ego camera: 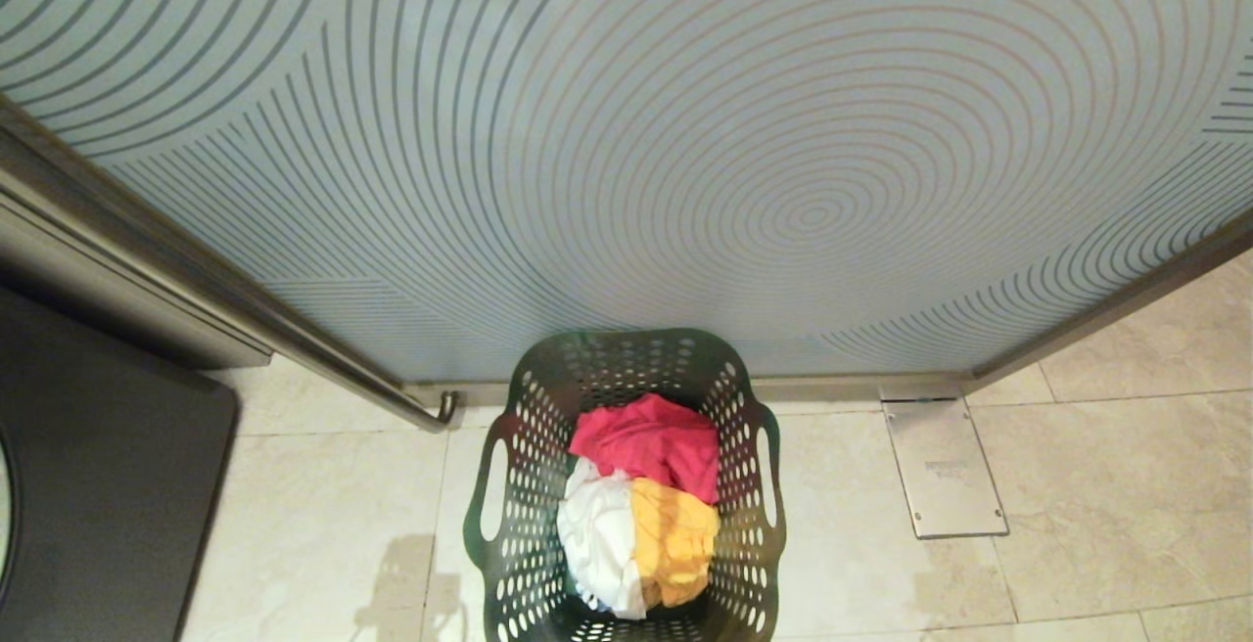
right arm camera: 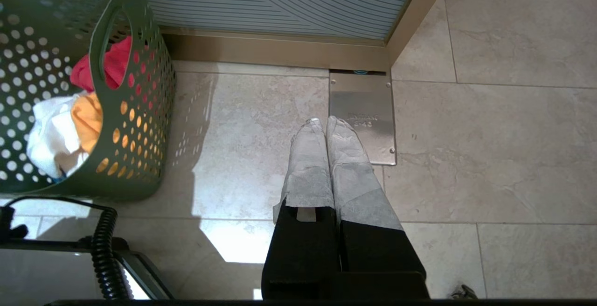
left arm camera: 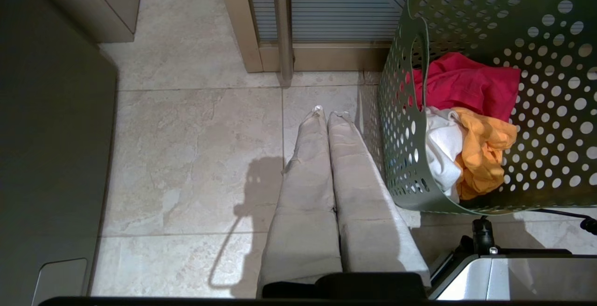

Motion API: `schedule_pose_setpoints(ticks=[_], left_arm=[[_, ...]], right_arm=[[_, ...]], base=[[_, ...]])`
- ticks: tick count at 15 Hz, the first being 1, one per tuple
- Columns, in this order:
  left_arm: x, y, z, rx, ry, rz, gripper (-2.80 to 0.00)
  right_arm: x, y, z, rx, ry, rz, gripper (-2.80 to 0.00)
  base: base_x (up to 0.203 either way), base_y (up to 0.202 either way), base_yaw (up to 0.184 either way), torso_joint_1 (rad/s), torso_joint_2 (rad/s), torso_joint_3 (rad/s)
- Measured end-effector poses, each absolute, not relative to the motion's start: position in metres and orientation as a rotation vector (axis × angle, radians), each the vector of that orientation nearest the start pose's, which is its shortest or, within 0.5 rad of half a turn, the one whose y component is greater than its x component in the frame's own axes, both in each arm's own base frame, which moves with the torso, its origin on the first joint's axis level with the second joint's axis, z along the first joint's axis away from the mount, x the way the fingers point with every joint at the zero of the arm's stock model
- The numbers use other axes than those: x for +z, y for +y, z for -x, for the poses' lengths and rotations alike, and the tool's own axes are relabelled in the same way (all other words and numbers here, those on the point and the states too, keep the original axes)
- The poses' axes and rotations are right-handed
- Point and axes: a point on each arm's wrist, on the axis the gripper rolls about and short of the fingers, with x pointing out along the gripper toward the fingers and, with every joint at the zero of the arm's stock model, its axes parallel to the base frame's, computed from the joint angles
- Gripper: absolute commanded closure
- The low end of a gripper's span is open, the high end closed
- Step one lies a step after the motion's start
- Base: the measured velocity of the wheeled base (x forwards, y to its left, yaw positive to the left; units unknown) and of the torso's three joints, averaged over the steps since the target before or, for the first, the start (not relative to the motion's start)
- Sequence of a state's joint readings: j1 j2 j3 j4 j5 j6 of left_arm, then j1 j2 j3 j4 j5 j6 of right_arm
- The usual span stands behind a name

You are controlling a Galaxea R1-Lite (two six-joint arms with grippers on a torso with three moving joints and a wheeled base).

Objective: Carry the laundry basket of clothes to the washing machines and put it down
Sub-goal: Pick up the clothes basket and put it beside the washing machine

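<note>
While the dark green perforated plastic laundry basket (ego camera: 626,485) holding pink-red, white and yellow-orange clothes (ego camera: 641,515) stands on floor tiles against frosted glass | left gripper (left arm camera: 326,112) pressed together, beside it | right gripper (right arm camera: 325,120) likewise empty | risk: uneven handle grips would tip it.

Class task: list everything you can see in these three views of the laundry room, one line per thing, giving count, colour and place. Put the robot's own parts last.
laundry basket: one, dark green, perforated, on the floor against the glass door.
clothes: three, pink-red, white and yellow-orange, inside the basket.
glass door: one, frosted blue-grey with curved lines, behind the basket.
door handle bar: one, metal, on the door left of the basket.
floor plate: one, silver, right of the basket.
floor: beige tiles.
dark panel: one, dark grey, far left.
left pincer: one, wrapped pale, shut, left of the basket.
right pincer: one, wrapped pale, shut, right of the basket.
</note>
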State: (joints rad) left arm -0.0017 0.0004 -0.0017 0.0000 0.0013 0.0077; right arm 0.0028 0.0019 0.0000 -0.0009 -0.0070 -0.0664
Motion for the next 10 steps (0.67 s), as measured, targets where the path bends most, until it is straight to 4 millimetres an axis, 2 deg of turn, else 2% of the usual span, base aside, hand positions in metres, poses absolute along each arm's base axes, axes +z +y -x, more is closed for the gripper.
schedule_pose_setpoints(ticks=[6, 8, 10], left_arm=[[0.077, 0.0, 0.023, 0.001, -0.01, -0.031, 0.0], [0.1, 0.0, 0.03, 0.001, -0.066, -0.044, 0.0], [0.144, 0.0, 0.041, -0.005, -0.11, -0.046, 0.0]], right_arm=[[0.078, 0.0, 0.023, -0.005, -0.002, 0.087, 0.0], [0.109, -0.001, 0.032, -0.023, -0.081, 0.064, 0.0], [0.169, -0.001, 0.049, -0.058, -0.167, 0.014, 0.0]], base=[[0.0, 0.0, 0.0, 0.0, 0.0, 0.0], [0.0, 0.0, 0.0, 0.0, 0.0, 0.0], [0.0, 0.0, 0.0, 0.0, 0.0, 0.0]])
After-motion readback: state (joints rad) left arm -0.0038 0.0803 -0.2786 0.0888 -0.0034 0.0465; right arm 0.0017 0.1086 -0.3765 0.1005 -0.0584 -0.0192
